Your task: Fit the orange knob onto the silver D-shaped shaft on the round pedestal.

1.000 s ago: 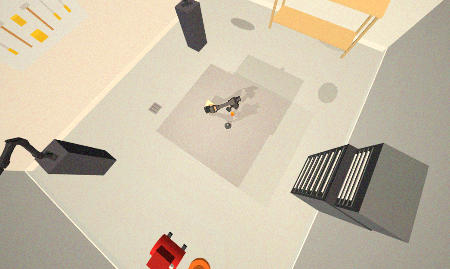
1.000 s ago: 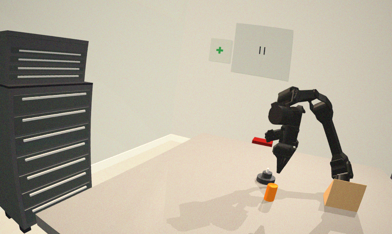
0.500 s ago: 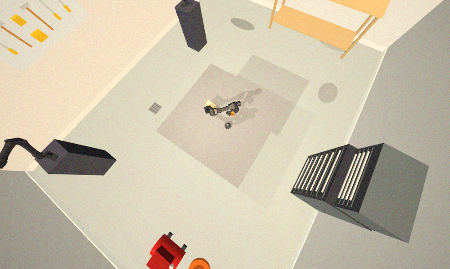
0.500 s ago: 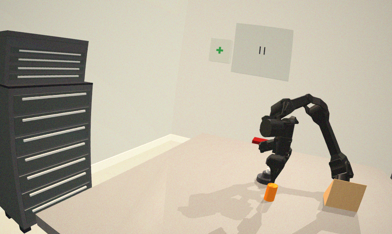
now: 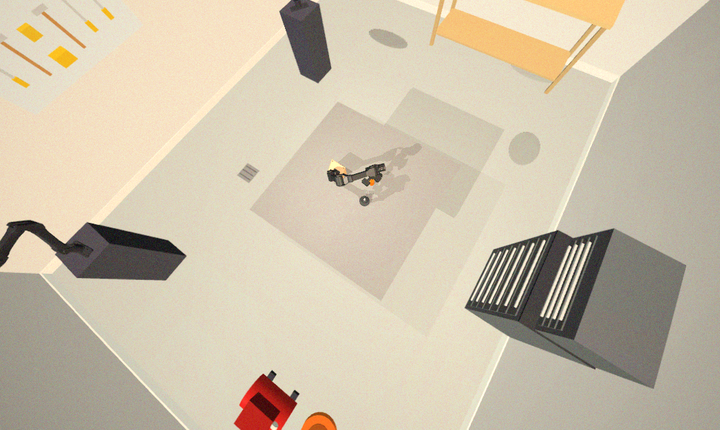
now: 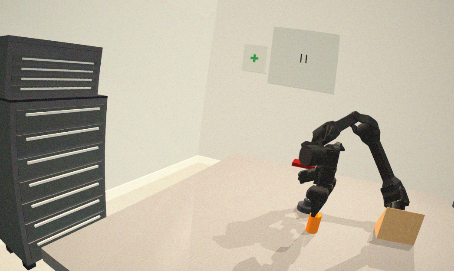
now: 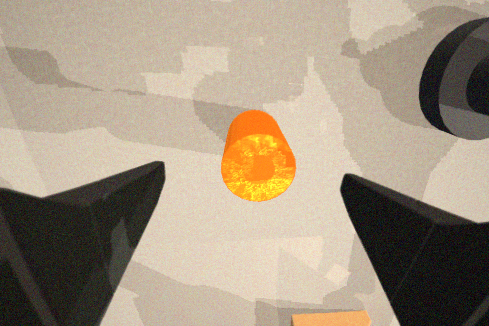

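The orange knob [image 5: 372, 181] [image 6: 313, 224] [image 7: 258, 167] stands upright on the table. My gripper [image 7: 255, 176] [image 6: 314, 215] is open and empty, pointing down above the knob. In the wrist view the knob shows between the two fingertips, about midway, with its top facing me. Its hole is hidden underneath. The dark round pedestal [image 5: 364, 201] [image 6: 304, 207] [image 7: 454, 100] stands close by, cut off at the wrist view's right edge. In the exterior view the gripper hides part of it. The shaft's flat side cannot be made out.
A tan wedge-shaped block [image 5: 336, 166] [image 6: 400, 226] [image 7: 329, 319] stands by the arm's base. A red object stands beyond the table [image 6: 150, 234], partly behind the arm. Shadows of the arm fall around the knob. A dark drawer cabinet [image 6: 60, 174] stands beyond the table.
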Available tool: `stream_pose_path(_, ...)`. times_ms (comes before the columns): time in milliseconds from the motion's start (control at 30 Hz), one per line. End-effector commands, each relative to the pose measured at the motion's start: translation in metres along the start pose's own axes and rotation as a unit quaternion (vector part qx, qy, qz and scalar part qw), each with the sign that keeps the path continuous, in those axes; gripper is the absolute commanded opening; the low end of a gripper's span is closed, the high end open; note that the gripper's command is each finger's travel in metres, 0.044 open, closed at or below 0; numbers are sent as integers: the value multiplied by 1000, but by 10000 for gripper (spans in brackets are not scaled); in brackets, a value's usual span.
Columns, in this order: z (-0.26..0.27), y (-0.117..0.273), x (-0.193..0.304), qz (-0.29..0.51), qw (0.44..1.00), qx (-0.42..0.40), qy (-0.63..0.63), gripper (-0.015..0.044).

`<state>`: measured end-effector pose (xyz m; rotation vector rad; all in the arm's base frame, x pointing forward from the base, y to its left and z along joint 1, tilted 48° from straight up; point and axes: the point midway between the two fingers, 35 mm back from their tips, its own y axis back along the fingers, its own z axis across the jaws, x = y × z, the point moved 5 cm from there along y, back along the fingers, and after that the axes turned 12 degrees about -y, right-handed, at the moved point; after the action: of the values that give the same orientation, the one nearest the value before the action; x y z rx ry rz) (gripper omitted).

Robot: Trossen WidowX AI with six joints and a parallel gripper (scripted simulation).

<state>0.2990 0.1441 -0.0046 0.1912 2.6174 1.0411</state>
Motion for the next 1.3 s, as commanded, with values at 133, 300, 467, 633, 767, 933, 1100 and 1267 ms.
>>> stream_pose_path(133, -1, -16, 0, 0, 1000, 5, 4, 440)
stream_pose_path(300, -1, -24, 0, 0, 1000, 5, 5, 440)
stream_pose_path(467, -1, -32, 0, 0, 1000, 5, 5, 440)
stream_pose_path(633, -1, -40, 0, 0, 1000, 5, 4, 440)
stream_pose_path(767, -2, -47, 0, -1, 1000, 5, 4, 440)
stream_pose_path(933, -2, -54, 0, -1, 1000, 6, 4, 440)
stream_pose_path(1100, -3, -61, 1, -1, 1000, 6, 4, 440)
stream_pose_path(1267, -3, -62, 1, -1, 1000, 6, 4, 361)
